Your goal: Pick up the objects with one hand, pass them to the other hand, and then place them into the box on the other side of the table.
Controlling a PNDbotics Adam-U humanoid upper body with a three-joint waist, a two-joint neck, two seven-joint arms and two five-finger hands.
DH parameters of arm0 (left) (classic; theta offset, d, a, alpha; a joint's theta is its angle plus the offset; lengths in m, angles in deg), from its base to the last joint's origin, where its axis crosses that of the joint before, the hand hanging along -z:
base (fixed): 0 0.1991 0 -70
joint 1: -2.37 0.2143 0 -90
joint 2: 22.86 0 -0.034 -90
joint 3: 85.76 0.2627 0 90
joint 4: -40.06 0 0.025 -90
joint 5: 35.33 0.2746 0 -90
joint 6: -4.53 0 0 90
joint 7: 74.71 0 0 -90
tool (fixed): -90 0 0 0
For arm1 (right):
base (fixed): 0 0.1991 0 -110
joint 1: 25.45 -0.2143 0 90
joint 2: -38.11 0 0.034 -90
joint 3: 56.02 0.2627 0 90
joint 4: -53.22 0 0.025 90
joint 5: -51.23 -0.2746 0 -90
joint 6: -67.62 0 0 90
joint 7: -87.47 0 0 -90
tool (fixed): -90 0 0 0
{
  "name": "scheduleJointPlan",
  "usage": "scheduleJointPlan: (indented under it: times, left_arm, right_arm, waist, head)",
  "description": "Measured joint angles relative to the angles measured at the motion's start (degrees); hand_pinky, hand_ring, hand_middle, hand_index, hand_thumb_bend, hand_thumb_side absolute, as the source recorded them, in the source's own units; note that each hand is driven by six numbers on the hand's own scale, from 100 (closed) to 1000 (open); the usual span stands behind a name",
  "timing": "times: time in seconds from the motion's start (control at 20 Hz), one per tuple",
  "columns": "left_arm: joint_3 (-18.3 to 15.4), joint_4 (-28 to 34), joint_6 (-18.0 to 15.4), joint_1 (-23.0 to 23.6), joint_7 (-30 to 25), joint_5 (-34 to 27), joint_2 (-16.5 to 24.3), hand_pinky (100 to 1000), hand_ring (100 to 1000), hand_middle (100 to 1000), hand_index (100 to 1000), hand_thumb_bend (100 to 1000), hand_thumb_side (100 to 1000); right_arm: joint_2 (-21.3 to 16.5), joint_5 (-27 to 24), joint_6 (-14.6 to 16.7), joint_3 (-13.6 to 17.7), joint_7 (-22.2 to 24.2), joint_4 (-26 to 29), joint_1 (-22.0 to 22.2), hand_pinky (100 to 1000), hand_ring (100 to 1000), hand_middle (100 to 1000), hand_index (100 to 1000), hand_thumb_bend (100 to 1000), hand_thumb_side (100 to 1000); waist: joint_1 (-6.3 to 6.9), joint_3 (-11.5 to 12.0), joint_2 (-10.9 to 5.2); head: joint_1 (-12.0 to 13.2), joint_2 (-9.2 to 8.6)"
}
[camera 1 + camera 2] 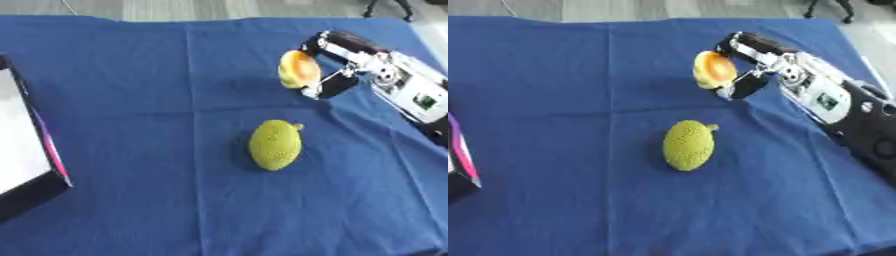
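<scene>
- The box (22,150) is cut off by the left edge, so only one corner shows.
- The right hand (750,65) hides the right side of the orange thing (711,69); its kind stays unclear.

Orange-yellow rounded object (298,68), looks like a cut fruit half, orange face turned toward the camera, held off the cloth in the right hand (337,62), far right of table. Yellow-green bumpy oval fruit (276,144) with short stub at its far-right end, lying on its side mid-table, near side of the held one. Box (26,150): dark walls, white inside, pink edge strip, at left edge.
</scene>
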Motion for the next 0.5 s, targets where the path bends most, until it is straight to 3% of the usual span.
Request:
scheduleJointPlan:
  times: [0.5]
  left_arm:
    - [0.27,-0.36,-0.54,0.69,0.52,-0.06,0.28,914,868,802,709,100,617]
  right_arm:
    - [-0.05,-8.13,-3.56,-1.67,-1.59,6.69,-0.69,761,726,520,595,170,100]
  waist:
    - [1.51,-1.3,-3.58]
  head:
    - [2.5,1.74]
